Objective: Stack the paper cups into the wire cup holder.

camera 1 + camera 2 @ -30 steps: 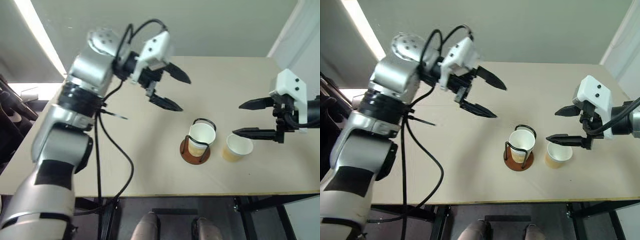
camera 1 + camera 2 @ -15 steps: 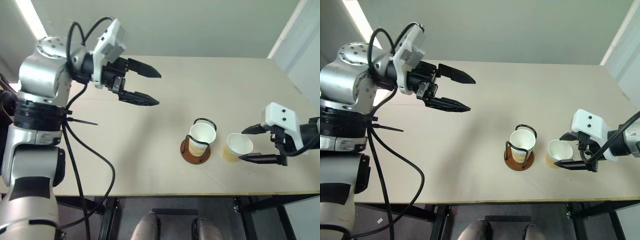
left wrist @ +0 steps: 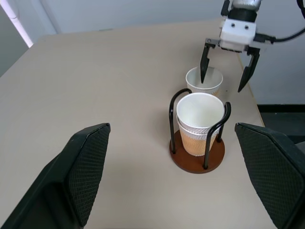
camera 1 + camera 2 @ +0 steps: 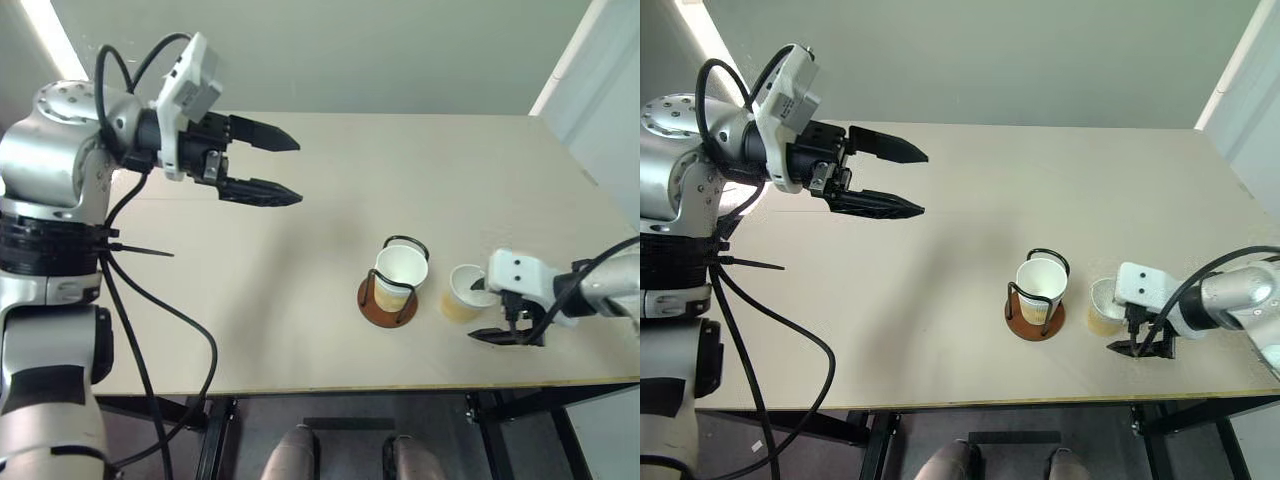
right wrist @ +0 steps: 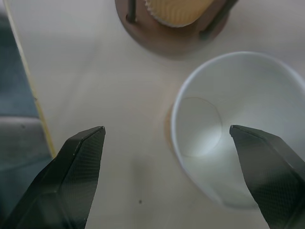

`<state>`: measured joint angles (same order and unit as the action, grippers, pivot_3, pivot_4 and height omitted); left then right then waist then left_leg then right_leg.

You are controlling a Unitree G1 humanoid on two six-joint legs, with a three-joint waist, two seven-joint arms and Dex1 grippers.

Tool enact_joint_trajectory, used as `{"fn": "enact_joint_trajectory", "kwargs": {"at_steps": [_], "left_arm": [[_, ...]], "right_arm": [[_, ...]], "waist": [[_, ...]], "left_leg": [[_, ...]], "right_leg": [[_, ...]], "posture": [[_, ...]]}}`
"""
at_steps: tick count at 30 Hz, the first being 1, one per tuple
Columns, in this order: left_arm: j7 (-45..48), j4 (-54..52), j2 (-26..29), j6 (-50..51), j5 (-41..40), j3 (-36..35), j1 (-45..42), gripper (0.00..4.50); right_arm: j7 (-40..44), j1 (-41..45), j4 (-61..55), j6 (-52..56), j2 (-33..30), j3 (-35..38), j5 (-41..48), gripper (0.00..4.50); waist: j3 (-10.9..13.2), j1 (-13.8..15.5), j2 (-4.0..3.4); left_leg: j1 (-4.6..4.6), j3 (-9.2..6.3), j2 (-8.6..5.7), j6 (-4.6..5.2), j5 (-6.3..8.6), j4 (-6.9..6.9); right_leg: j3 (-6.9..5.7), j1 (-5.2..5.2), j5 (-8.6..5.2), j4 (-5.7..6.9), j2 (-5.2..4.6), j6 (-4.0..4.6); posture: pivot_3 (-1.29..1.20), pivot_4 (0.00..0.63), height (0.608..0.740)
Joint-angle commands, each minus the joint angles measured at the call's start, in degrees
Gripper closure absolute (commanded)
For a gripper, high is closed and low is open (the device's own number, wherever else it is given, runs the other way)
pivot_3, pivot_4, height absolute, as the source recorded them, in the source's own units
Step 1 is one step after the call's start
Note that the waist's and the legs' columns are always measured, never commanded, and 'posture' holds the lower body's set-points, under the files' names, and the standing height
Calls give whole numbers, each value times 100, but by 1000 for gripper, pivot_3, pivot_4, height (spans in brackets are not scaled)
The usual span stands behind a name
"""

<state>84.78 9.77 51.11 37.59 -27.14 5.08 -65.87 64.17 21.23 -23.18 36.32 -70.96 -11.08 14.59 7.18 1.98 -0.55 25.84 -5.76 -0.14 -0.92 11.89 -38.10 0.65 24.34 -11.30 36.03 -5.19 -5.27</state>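
The wire cup holder (image 4: 386, 312), a brown disc with black loops, stands right of the table's middle. A paper cup (image 4: 402, 268) sits upright in it, and a second rim shows just under its lip in the left wrist view. Another paper cup (image 4: 463, 292) stands loose on the table just right of the holder. My right gripper (image 4: 484, 310) is open and low at this cup. One finger hangs over its mouth (image 5: 248, 109), the other is outside its wall. My left gripper (image 4: 298, 170) is open and empty, high above the table's far left.
The beige table (image 4: 300, 300) has its front edge (image 4: 300, 388) close below the holder and the loose cup. Black cables (image 4: 190, 330) hang along the left arm. A pale wall panel (image 4: 600, 90) rises past the table's right end.
My right gripper has come down from above the table to straddle the loose cup's wall. My left gripper has drawn back to the left, away from the holder, still open.
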Motion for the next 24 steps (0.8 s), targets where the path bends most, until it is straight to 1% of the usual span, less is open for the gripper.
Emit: {"fn": "enact_joint_trajectory", "kwargs": {"at_steps": [1, 4, 8, 10, 11, 14, 17, 20, 24], "left_arm": [[-5, -224, 160, 44, -59, -224, 42, 15], [13, -277, 249, 46, -45, -234, 110, 0], [72, -296, 377, 2, -22, -228, 179, 0], [122, -283, 430, -5, -31, -223, 192, 0], [137, -279, 446, -8, -35, -223, 196, 0], [207, -227, 520, -47, -21, -237, 211, 0], [205, -204, 551, -63, -11, -251, 197, 0], [197, -218, 556, -36, -24, -267, 173, 0], [185, -227, 543, -29, -23, -270, 162, 0]], "right_arm": [[55, 197, 155, -332, 63, -172, -459, 138], [109, 313, 314, -494, 220, -309, -674, 723], [353, 403, 321, -463, 283, -126, -543, 2217], [535, 450, 281, -399, 230, 14, -383, 2912], [587, 463, 267, -375, 221, 50, -347, 3365], [945, 624, 157, -170, 54, 405, 35, 4392], [1187, 892, 132, -9, -84, 635, 303, 4455], [1454, 1528, 160, 258, -164, 783, 633, 4455], [1669, 2564, 272, 523, -48, 652, 848, 4455]], "waist": [[0, -3, 0], [0, -14, 0], [0, -17, 0], [0, -19, 0], [0, -19, 0], [0, -19, 0], [0, -20, 0], [0, -34, -1], [1, -41, -1]], "left_leg": [[0, 0, 0, 13, 8, 0], [-2, 0, 2, 20, 12, 0], [-1, 0, 2, 19, 12, 1], [-1, 0, 2, 16, 10, 0], [0, 1, 2, 16, 10, 1], [1, 0, 1, 13, 8, 3], [2, 0, 0, -5, -2, 6], [1, 1, 1, -8, -3, 10], [1, -1, 1, -10, -4, 16]], "right_leg": [[0, 0, 0, 0, -1, 1], [0, 0, 3, 0, -1, 6], [0, 1, 4, 0, 0, 9], [0, 0, 4, -1, 0, 11], [0, 1, 2, -2, 0, 15], [0, 2, -7, -2, 0, 32], [0, 2, -28, -2, 1, 68], [0, 4, -31, -2, 1, 73], [-1, 9, -36, 1, 3, 82]], "posture": [[0, 150, 740], [0, 150, 740], [0, 150, 740], [0, 150, 740], [0, 150, 740], [0, 150, 740], [0, 150, 740], [0, 150, 740], [0, 150, 740]]}}
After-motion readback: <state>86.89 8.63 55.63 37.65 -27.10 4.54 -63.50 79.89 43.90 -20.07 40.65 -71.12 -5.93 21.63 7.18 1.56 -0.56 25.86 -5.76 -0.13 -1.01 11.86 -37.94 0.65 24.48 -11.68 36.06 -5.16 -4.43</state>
